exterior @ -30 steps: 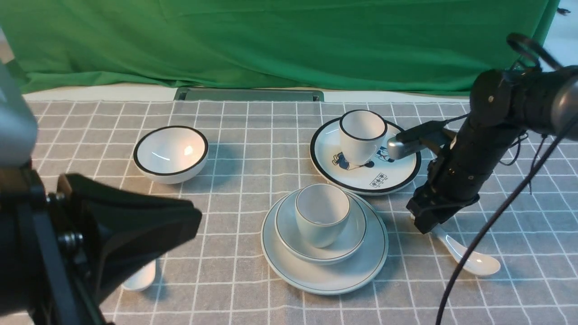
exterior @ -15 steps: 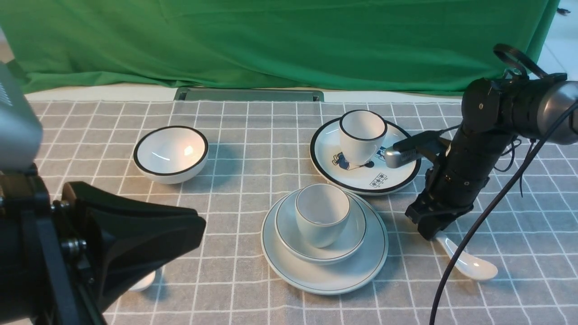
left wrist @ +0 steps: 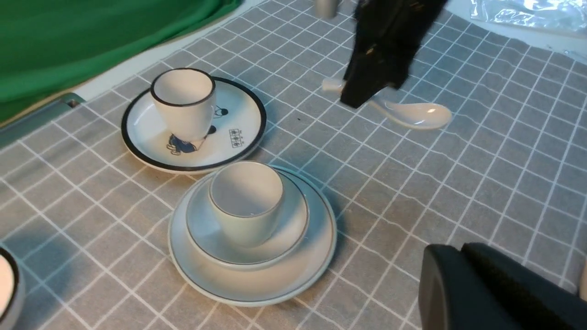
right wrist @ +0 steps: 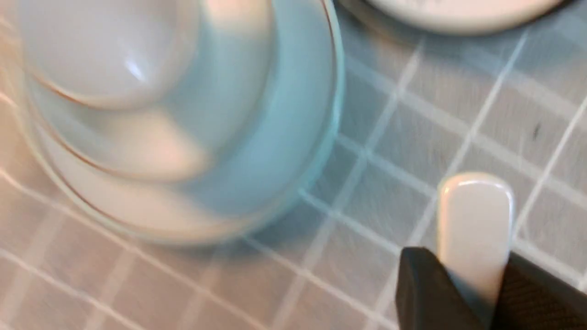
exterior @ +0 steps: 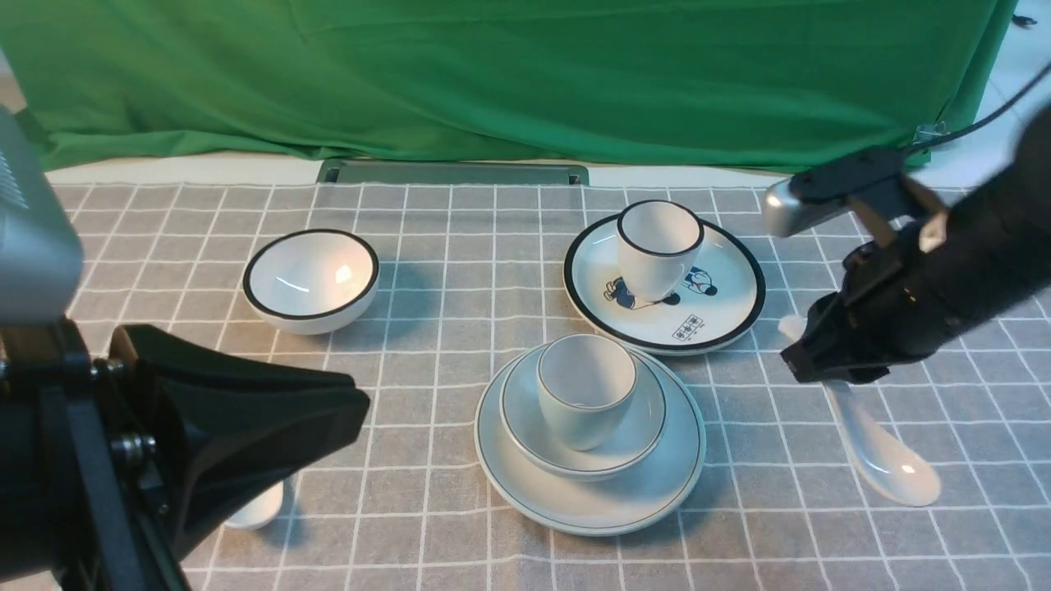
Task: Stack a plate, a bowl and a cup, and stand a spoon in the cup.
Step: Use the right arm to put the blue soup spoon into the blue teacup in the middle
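Note:
The pale plate (exterior: pixel 591 501) lies at the middle front of the cloth with the bowl (exterior: pixel 644 431) in it and the cup (exterior: pixel 585 386) upright in the bowl; the stack also shows in the left wrist view, plate (left wrist: pixel 257 288), cup (left wrist: pixel 246 199). To its right, my right gripper (exterior: pixel 821 369) is shut on the handle of the plain white spoon (exterior: pixel 883 460). The handle's end pokes out past the fingertips (right wrist: pixel 419 275), and the spoon's bowl end hangs low over the cloth. My left gripper (exterior: pixel 353 402) hovers shut and empty at the front left.
A black-rimmed bowl (exterior: pixel 310 279) sits at the back left. A cartoon plate (exterior: pixel 714 316) with a black-rimmed cup (exterior: pixel 659 246) on it stands just behind the stack. Another white spoon (exterior: pixel 259 505) lies half hidden behind my left gripper. Green cloth hangs at the back.
My right gripper has shut on the spoon's handle and carried it up, to the right and nearer the camera, with the arm swinging outward. The left arm barely moved.

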